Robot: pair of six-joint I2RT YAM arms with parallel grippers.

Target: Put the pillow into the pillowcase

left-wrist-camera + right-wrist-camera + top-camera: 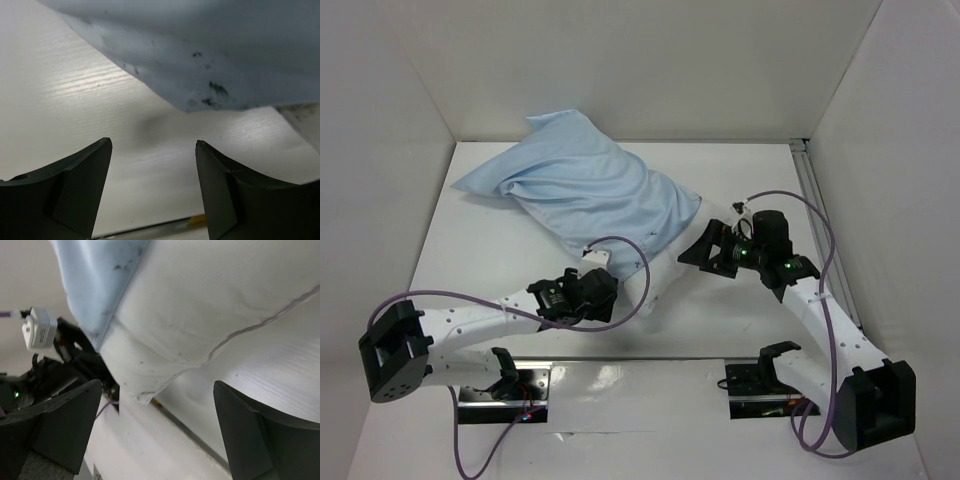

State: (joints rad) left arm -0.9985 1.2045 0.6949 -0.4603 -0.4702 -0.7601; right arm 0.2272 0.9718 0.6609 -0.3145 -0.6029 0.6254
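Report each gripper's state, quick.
Left gripper: open, empty, pillowcase edge just ahead.
Right gripper: open, empty, pillow corner just ahead.

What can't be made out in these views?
Right wrist: the pillow is cut off by the frame, so its extent is unknown.
Top external: the pillowcase covers most of the pillow, hiding its insertion depth.
Left wrist: the pillowcase runs off the top edge; only a corner shows.

I see a white table (480,250) boxed in by plain white walls (650,60), evenly lit, with a metal rail (820,215) along its right edge.
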